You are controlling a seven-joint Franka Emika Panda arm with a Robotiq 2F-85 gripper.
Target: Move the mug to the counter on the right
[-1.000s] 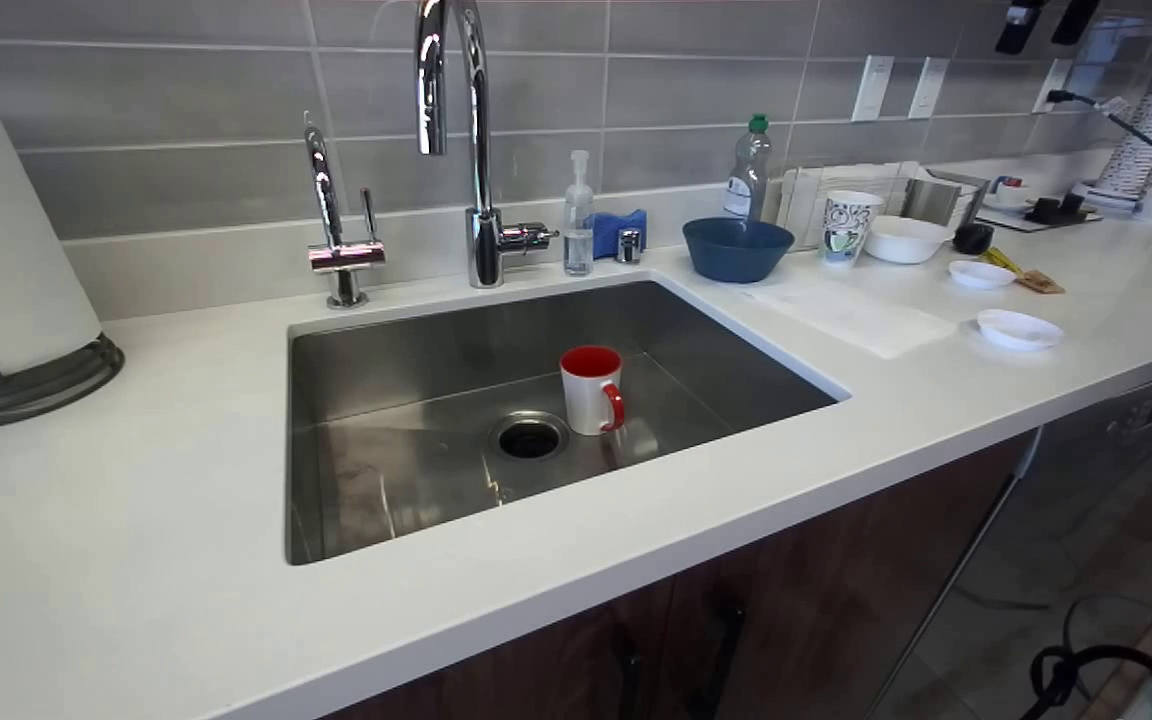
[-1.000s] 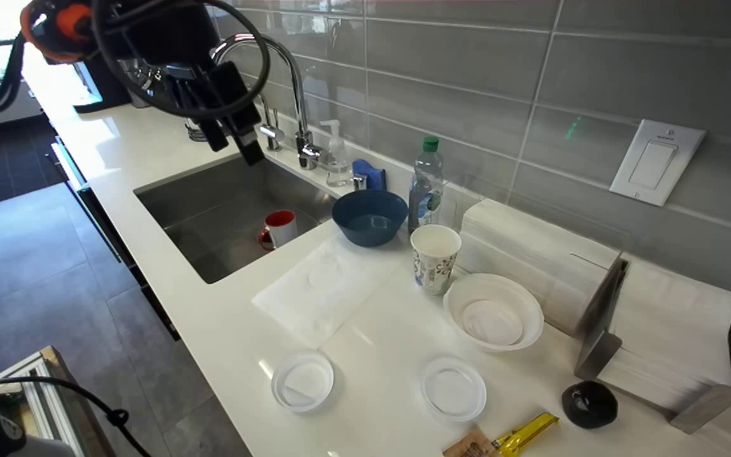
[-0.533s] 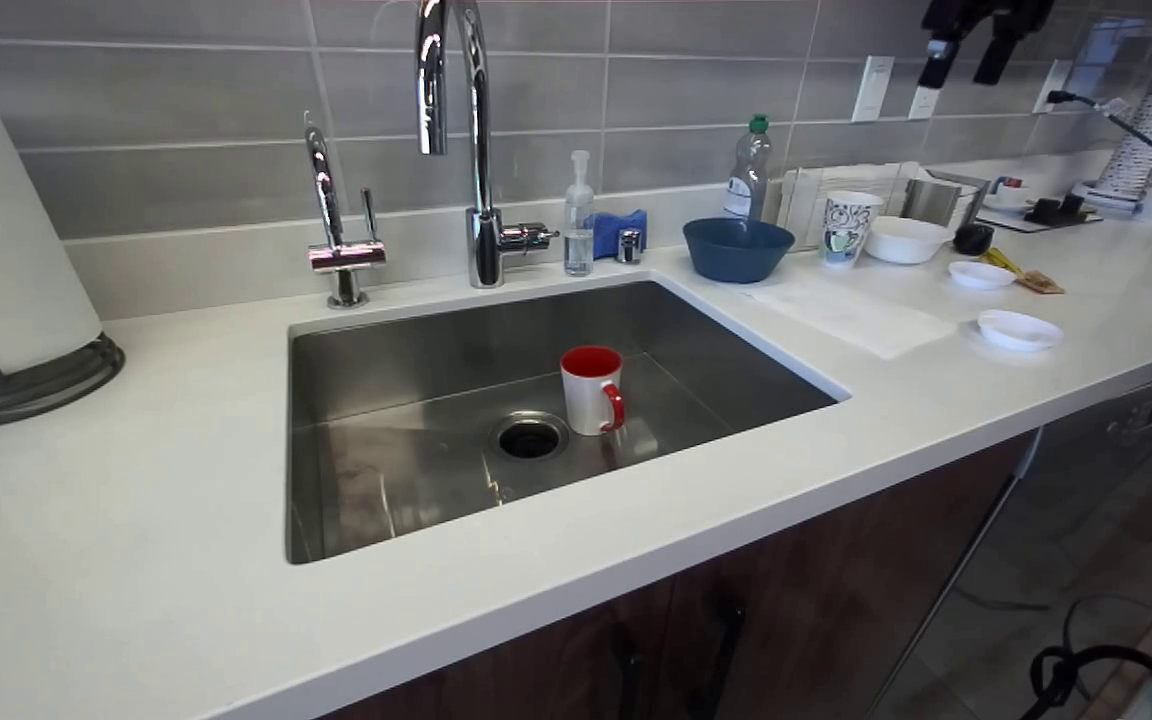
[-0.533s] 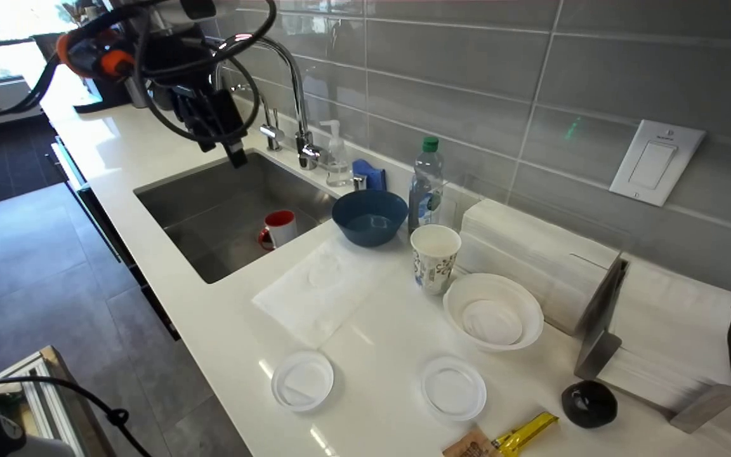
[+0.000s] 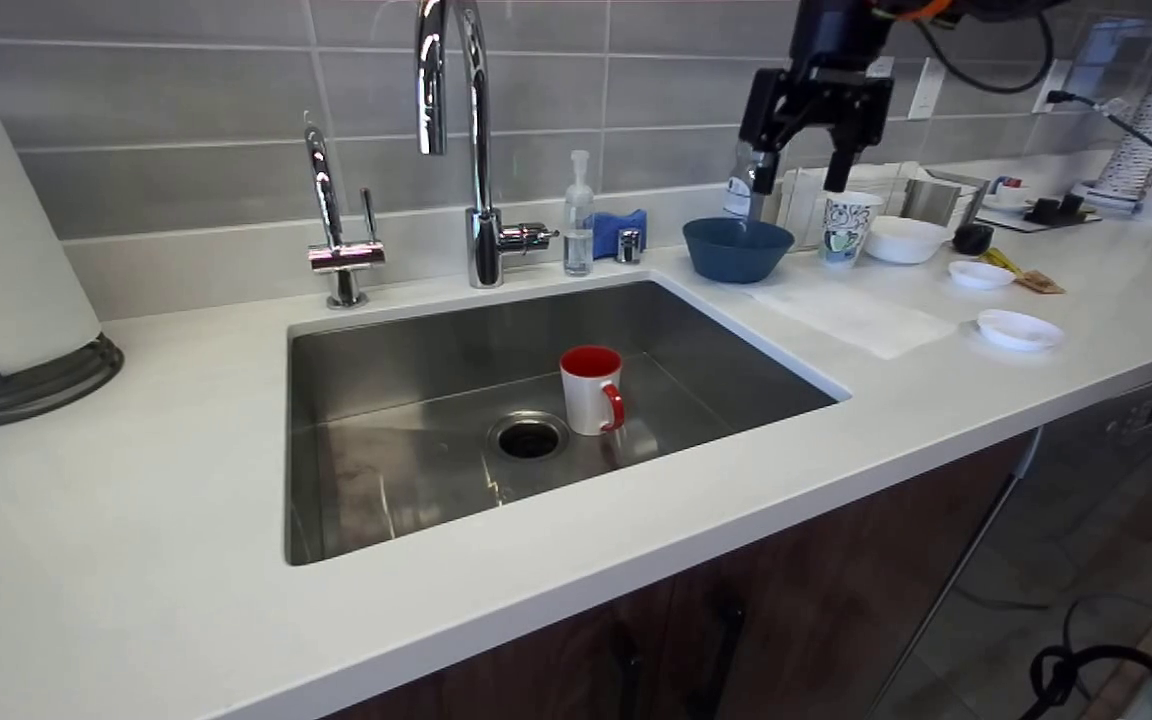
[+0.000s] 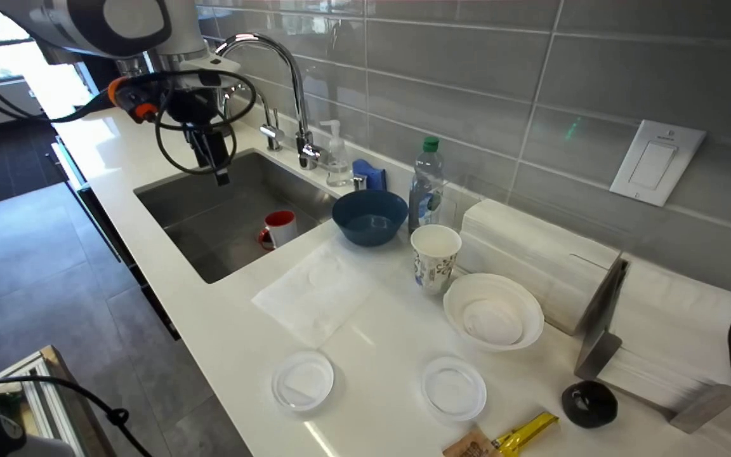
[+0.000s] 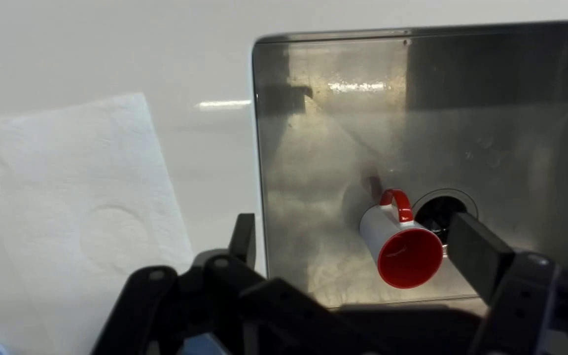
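Observation:
The mug (image 5: 586,402) is white outside with a red inside and red handle. It stands upright in the steel sink (image 5: 436,365), beside the drain; it also shows in an exterior view (image 6: 285,233). The white counter (image 5: 921,385) surrounds the sink and runs on to the right. My gripper (image 5: 802,180) is open and empty, held in the air well above the counter and sink; it shows in an exterior view (image 6: 219,176) too. In the wrist view, the mug (image 7: 377,229) lies between the spread jaws of the gripper (image 7: 358,241), but far below, nearer the right finger.
A tall faucet (image 5: 481,150) and soap pump (image 5: 578,225) stand behind the sink. A blue bowl (image 6: 370,219), paper cup (image 6: 434,257), white bowl (image 6: 495,311), lids (image 6: 302,381) and a paper towel (image 6: 321,289) are on the counter right of it.
The arm has come down and into fuller view, moving left toward the sink in an exterior view. The gripper stays open. The mug has not moved.

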